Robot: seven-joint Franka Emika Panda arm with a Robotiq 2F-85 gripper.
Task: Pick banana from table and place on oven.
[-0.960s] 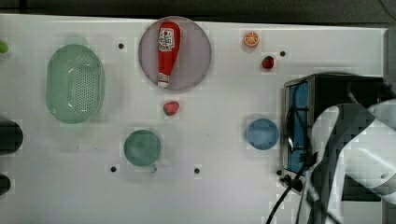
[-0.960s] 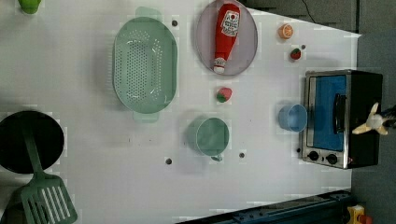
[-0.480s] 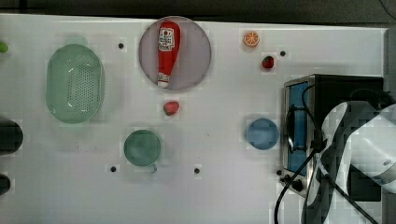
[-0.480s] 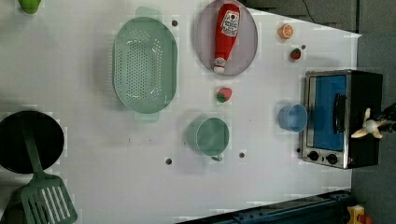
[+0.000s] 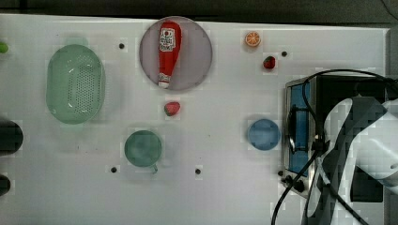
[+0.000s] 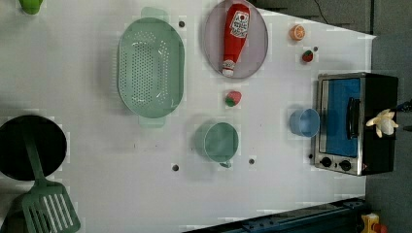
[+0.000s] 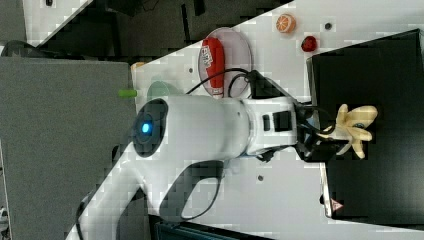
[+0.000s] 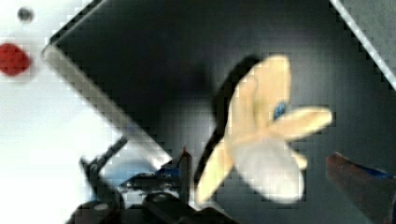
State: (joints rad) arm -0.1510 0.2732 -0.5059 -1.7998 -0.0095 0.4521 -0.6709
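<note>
My gripper [image 8: 261, 175] stands wide open over the oven's [image 7: 370, 165] black top, one finger [image 8: 184, 170] on each side of the banana [image 8: 261, 140] and gripping nothing. The banana lies on that top near the front edge, peel strips splayed, while the oven stands on the white bench [image 5: 225, 197].

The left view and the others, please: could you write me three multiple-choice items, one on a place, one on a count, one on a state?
1. Where is the banana?
A. on the oven's black top
B. in the colander
C. on the plate

2. How many strawberries lie on the table?
A. none
B. two
C. five

3. How does the ketchup bottle rest?
A. upright on the table
B. lying on the plate
C. inside the cup

Key: 1 A, it sits over the black top; 2 B, one strawberry mid-table, another strawberry beside the orange slice; 3 B, it lies flat.
</note>
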